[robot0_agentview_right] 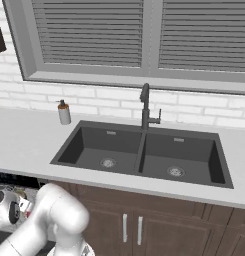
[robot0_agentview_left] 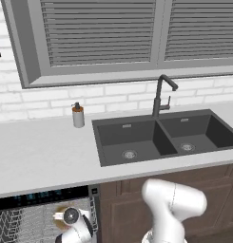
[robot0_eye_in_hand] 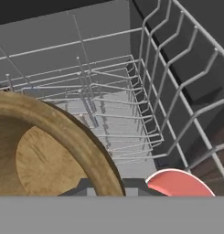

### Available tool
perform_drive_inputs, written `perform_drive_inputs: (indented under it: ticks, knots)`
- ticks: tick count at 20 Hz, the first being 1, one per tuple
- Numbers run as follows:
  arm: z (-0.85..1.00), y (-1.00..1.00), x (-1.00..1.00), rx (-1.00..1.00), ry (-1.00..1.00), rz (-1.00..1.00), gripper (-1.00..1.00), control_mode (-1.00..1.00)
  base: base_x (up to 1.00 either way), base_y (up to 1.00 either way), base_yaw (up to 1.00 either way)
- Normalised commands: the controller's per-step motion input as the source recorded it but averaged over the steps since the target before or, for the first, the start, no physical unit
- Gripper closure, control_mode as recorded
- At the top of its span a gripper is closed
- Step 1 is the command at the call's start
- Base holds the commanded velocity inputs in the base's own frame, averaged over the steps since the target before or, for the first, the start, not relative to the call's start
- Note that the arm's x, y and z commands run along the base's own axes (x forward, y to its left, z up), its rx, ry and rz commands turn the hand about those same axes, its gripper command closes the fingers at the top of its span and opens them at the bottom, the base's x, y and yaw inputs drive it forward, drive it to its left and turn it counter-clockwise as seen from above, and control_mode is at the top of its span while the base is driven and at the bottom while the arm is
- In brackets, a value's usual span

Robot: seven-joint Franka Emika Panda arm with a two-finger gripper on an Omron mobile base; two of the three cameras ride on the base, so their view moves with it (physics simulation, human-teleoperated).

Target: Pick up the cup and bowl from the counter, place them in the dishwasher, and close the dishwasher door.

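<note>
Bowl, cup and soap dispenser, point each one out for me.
bowl [robot0_eye_in_hand: 63, 137], hand view, on its wooden rim
cup [robot0_eye_in_hand: 177, 185], hand view, on its red-pink inside
soap dispenser [robot0_agentview_left: 78, 116], left base view, on its grey body

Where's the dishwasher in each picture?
Left base view: the dishwasher is at the bottom left, under the counter, left of the sink.
Right base view: a sliver at the left edge, below the counter.
Hand view: its wire rack spreads across, behind the bowl.
Shared landmark: the wire rack, also under the black strip in the left base view.
</note>
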Motion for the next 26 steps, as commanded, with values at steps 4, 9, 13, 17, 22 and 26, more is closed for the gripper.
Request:
perform_drive_inputs:
  ticks: [4, 9, 13, 17, 22, 26]
  knots:
    - [-0.19, 0.34, 0.28, 0.00, 0.00, -0.04, 1.00, -1.00, 0.00, 0.00, 0.00]
    - [-0.17, 0.35, 0.31, 0.00, 0.01, -0.05, -1.00, -1.00, 0.00, 0.00, 0.00]
    - [-0.14, 0.22, 0.14, 0.00, 0.01, -0.05, -1.00, -1.00, 0.00, 0.00, 0.00]
    - [-0.03, 0.02, -0.01, 0.00, 0.00, -0.02, -1.00, -1.00, 0.00, 0.00, 0.00]
    - [0.19, 0.00, -0.56, 0.02, -0.01, 0.00, -1.00, -1.00, 0.00, 0.00, 0.00]
    - [0.75, 0.00, -0.94, 0.09, -0.01, 0.00, -1.00, -1.00, 0.00, 0.00, 0.00]
